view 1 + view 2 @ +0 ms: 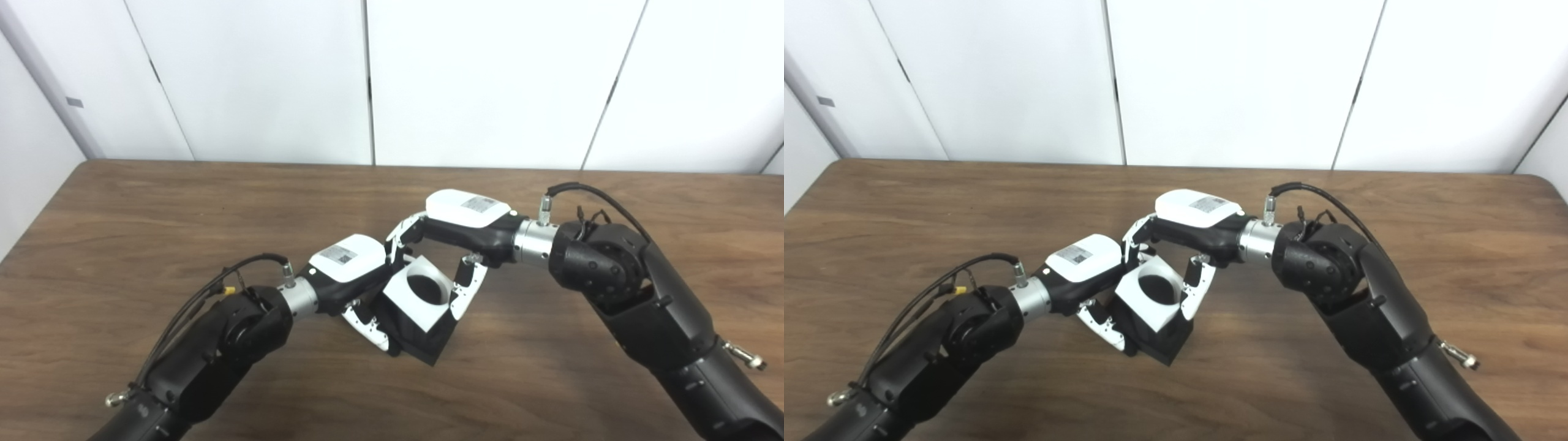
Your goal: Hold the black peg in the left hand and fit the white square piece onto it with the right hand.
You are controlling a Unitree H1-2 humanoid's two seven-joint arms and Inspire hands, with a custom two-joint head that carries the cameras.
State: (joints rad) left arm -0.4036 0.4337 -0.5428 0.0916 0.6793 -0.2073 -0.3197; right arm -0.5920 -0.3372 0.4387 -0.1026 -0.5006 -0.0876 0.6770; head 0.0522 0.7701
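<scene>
The black square-based plastic peg (pixel 422 340) is clamped in the left hand (pixel 349 275), tilted above the middle of the brown wooden desk (pixel 153 214), and the white square holed piece (pixel 419 294), clamped between the right hand (pixel 456 236) fingers, is at its upper end but not yet seated squarely on it.

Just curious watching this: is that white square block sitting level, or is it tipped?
Tipped. The white square piece leans with its round hole facing up toward the camera, held between both hands above the table.

No text can be read. A small printed label (pixel 338 255) sits on the left hand (pixel 349 269) and another (pixel 478 204) on the right hand (pixel 456 223), both too blurred.
</scene>
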